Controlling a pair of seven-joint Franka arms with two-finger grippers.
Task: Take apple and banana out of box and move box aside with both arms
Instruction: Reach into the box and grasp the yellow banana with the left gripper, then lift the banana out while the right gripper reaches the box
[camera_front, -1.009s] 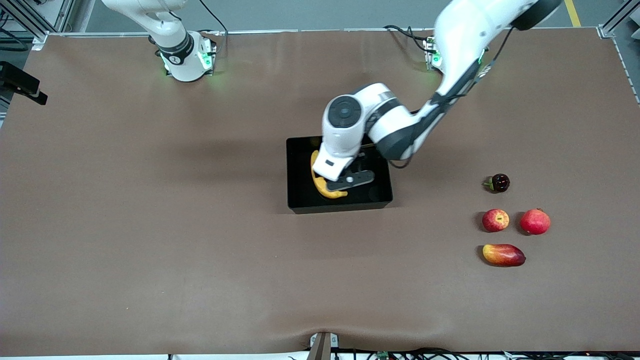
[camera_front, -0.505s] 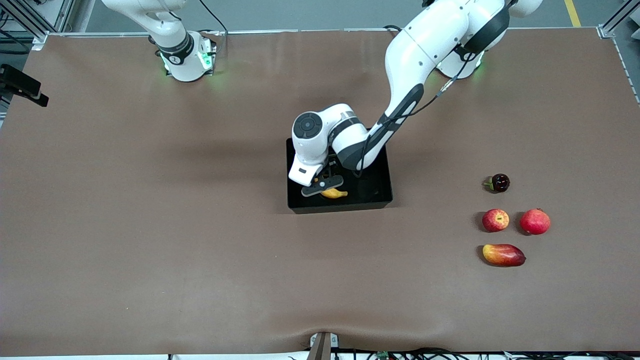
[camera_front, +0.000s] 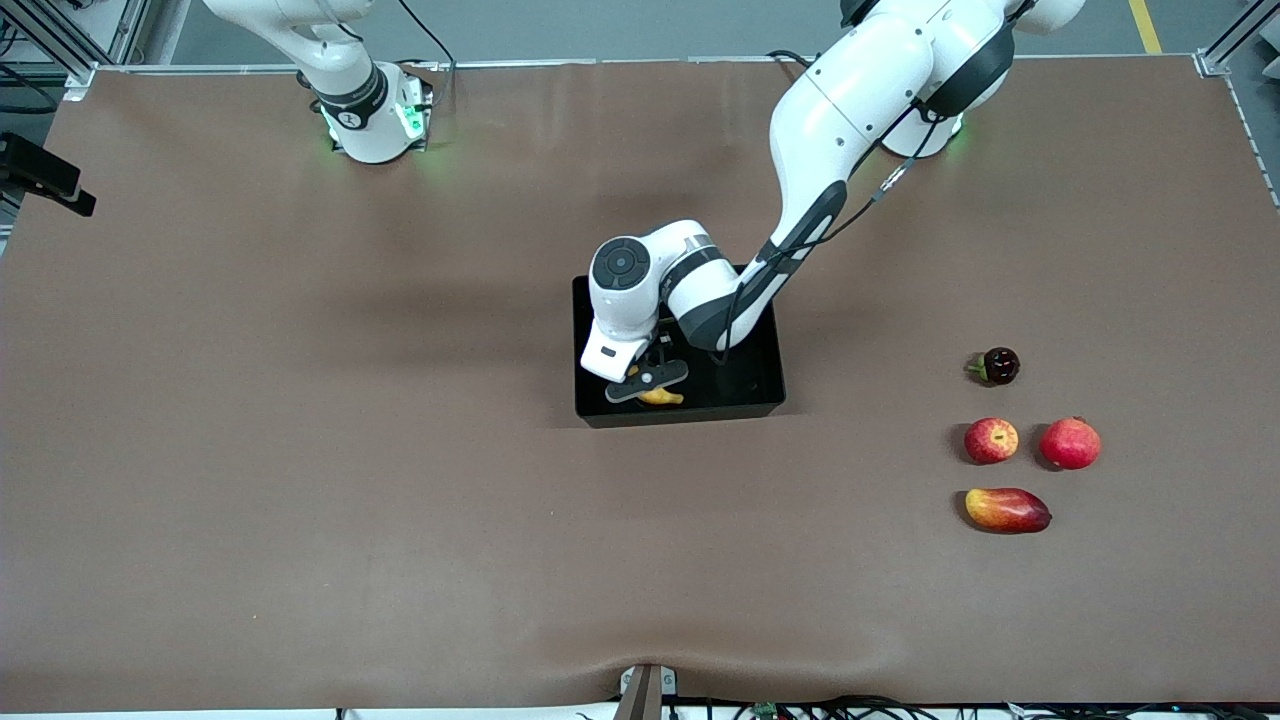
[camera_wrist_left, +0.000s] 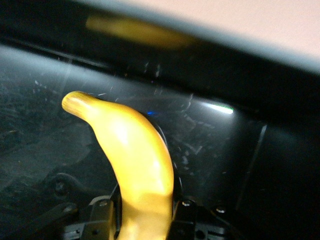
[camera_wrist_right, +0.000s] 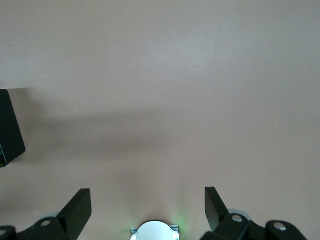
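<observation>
Left gripper clamping banana inside tray, hiding most of it; right gripper waiting wide, mostly cropped.

Bananas: one
Black trays: one
Streaked red apples: one
Plain red round fruits: one
Mangoes: one
Dark round fruits: one
Robot arms: two
</observation>
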